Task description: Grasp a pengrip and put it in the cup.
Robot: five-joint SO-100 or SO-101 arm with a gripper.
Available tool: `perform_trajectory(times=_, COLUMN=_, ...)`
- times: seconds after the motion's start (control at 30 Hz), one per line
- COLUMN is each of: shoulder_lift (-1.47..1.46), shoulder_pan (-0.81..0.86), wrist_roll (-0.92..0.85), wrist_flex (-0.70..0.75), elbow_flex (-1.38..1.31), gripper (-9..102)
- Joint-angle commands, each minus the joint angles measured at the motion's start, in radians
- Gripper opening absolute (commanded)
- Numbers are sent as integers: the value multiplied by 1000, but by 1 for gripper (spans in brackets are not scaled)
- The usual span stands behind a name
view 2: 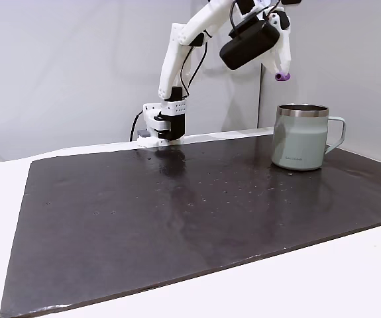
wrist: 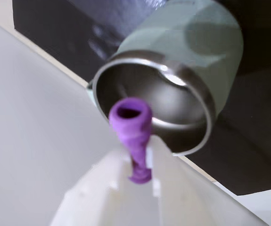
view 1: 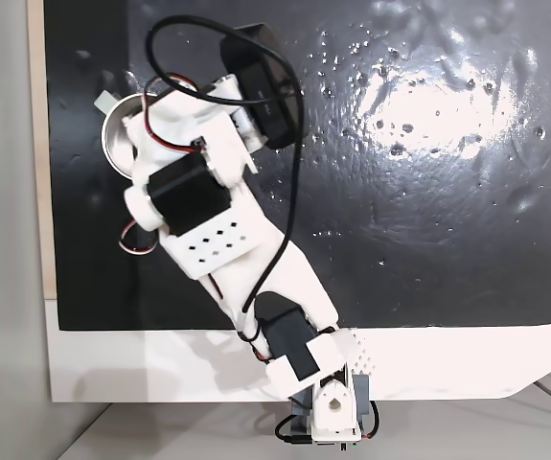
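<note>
Clamped between the white gripper [wrist: 137,162] fingers, the purple pengrip [wrist: 131,134] hangs in the air right above the open mouth of the steel cup [wrist: 173,80], its hollow end facing the wrist camera. From the side, the pengrip [view 2: 282,76] sits well above the cup [view 2: 303,137], which stands upright near the far right edge of a glossy black mat [view 2: 177,225], handle pointing right. The mat lies on a white table [view 2: 309,285] before plain grey walls. From above, the arm [view 1: 227,220] covers most of the cup [view 1: 115,134], and glare washes out the mat's upper right.
</note>
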Motion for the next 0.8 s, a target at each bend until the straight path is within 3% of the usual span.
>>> perform_trajectory(times=0.0, shoulder_lift=-23, shoulder_pan=-44, wrist_roll=-17, wrist_flex=-18, elbow_flex=-103, gripper=0)
perform_trajectory(times=0.3, shoulder_lift=-84, shoulder_pan=-87, wrist_roll=-26, wrist_flex=-26, elbow_flex=-160, gripper=2)
perform_trajectory(times=0.53, shoulder_lift=-83, shoulder_pan=-91, wrist_roll=-35, wrist_flex=-3, elbow_flex=-160, gripper=30)
perform_trajectory(times=0.77, shoulder_lift=-66, shoulder_pan=-86, wrist_roll=-37, wrist_flex=0, elbow_flex=-153, gripper=33)
